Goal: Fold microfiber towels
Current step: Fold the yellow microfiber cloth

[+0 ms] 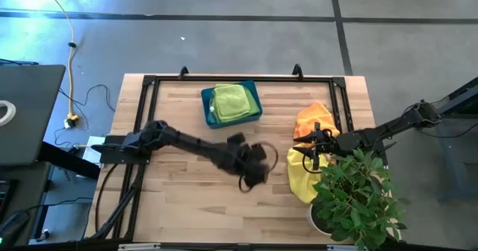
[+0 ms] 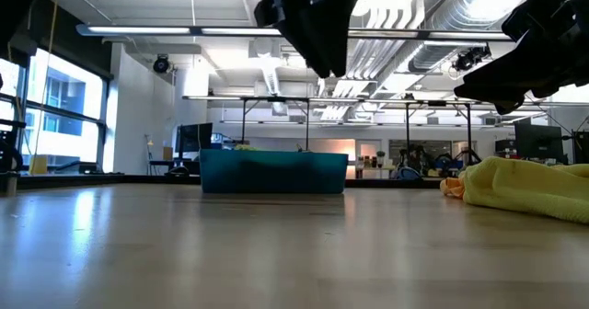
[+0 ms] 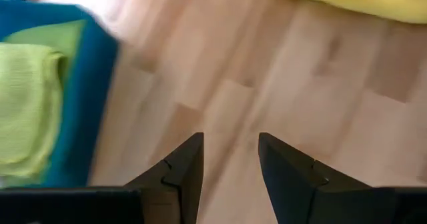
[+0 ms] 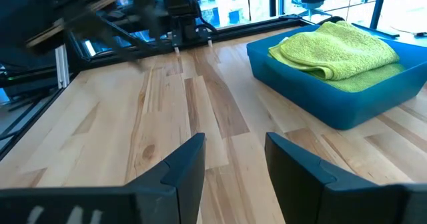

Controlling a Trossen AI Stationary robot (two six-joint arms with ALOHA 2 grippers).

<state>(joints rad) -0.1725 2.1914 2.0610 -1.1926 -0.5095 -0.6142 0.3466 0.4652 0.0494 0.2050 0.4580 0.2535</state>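
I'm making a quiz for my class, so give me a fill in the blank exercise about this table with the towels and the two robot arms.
1. The folded lime green towel lies inside the ____ bin.
2. Beside the orange towel, near the potted plant, lies an unfolded ____ towel.
3. The left gripper is over bare table and holds ____.
4. The right gripper has its fingers ____.

Missing words: teal; yellow; nothing; open
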